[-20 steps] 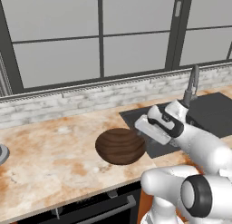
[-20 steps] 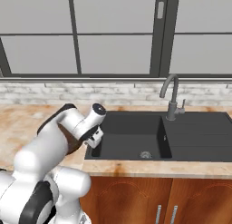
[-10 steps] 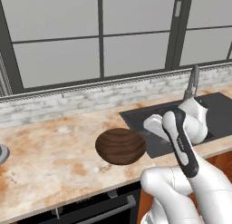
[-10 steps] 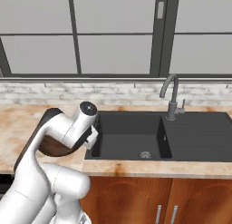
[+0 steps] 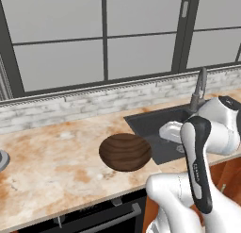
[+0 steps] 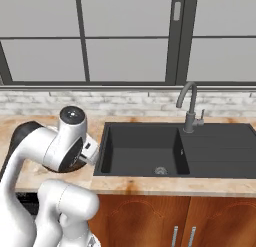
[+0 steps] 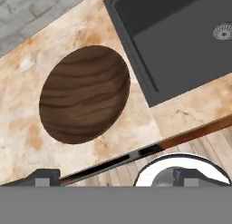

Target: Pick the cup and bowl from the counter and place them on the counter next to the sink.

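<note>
One bowl (image 5: 125, 152), one sink (image 6: 145, 150), one tap (image 6: 189, 107).

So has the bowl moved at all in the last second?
No. In the left base view the bowl sits on the same patch of counter, just left of the sink's near corner, as before. Only the arm has swung.

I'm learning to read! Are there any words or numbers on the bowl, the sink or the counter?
None: no words, numbers or signs can be read.
The bowl shows just dark wood grain.
The sink and its tap are plain grey.
The counter has only mottled stone.
</note>
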